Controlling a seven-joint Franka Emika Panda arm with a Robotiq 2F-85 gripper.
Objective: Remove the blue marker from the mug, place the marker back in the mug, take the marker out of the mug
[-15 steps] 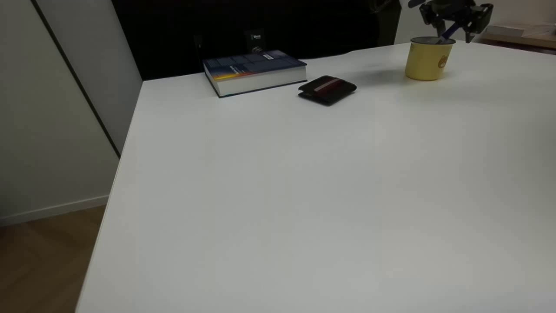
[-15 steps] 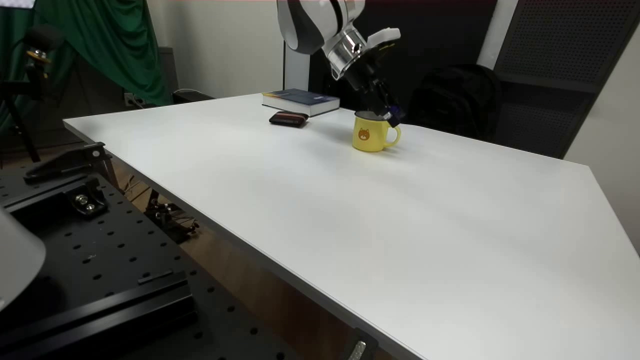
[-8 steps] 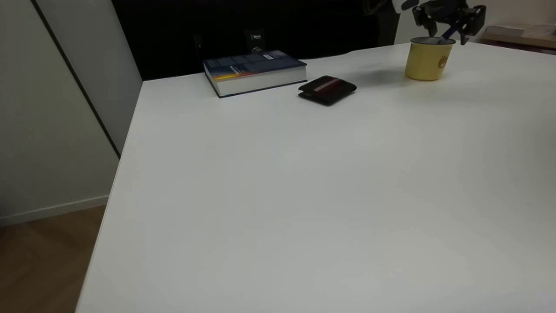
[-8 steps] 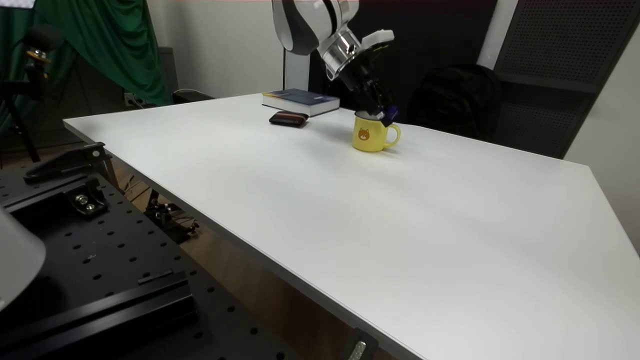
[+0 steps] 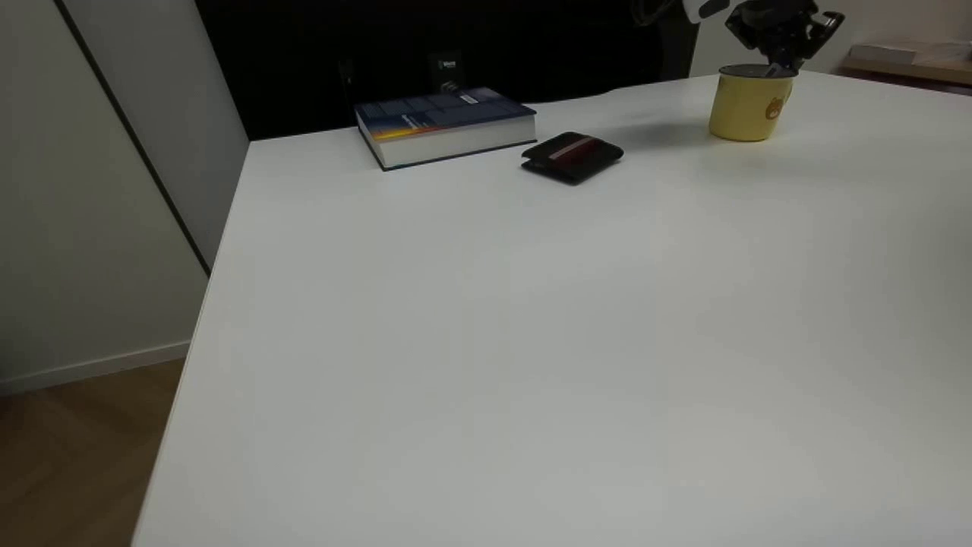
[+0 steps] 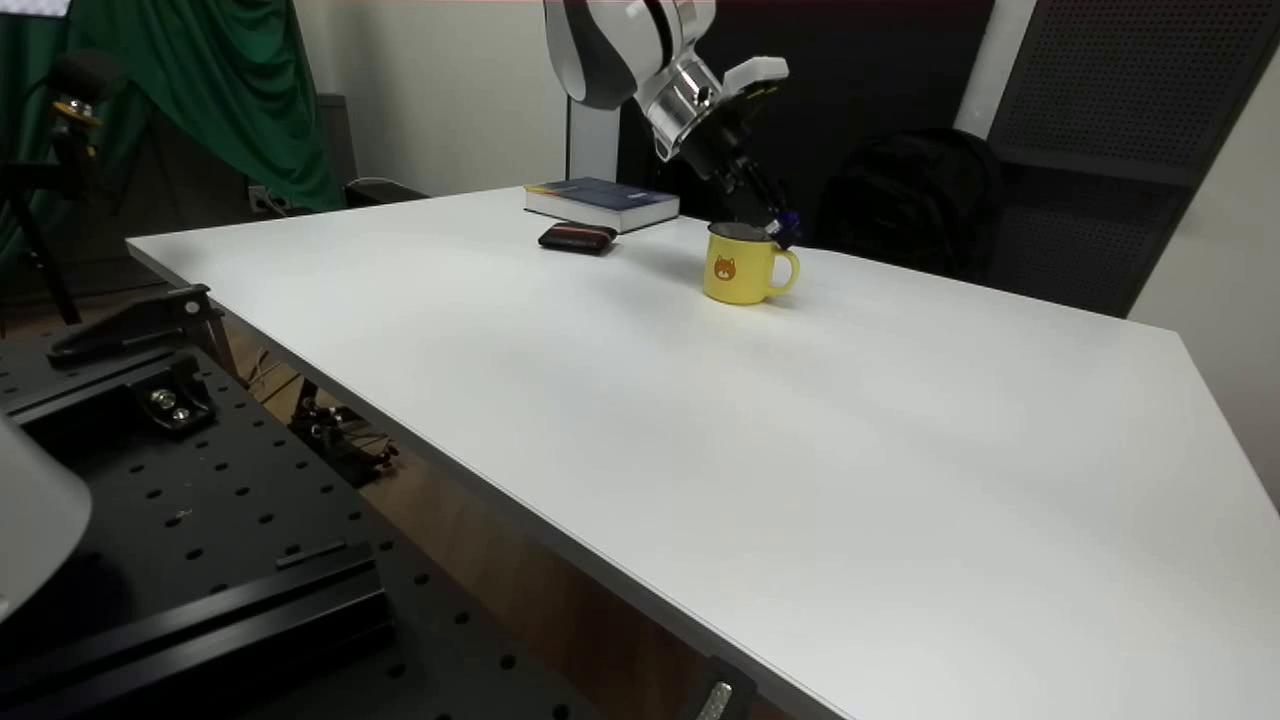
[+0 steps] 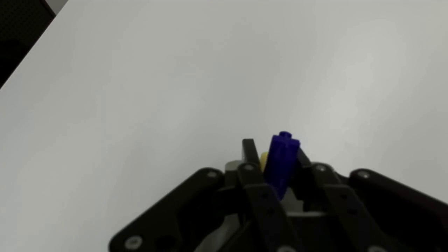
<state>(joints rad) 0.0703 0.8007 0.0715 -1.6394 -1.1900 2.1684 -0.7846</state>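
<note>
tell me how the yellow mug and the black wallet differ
The mug is yellow with a small orange animal print; the wallet is black with a red and pale stripe. The mug stands upright, while the wallet lies flat and low. At the mug's rim are the claw and the blue marker; the wallet lies apart from both. Both rest on the white table.

no text can be read, the lettering on the dark blue book (image 5: 448, 111) being too small.
</note>
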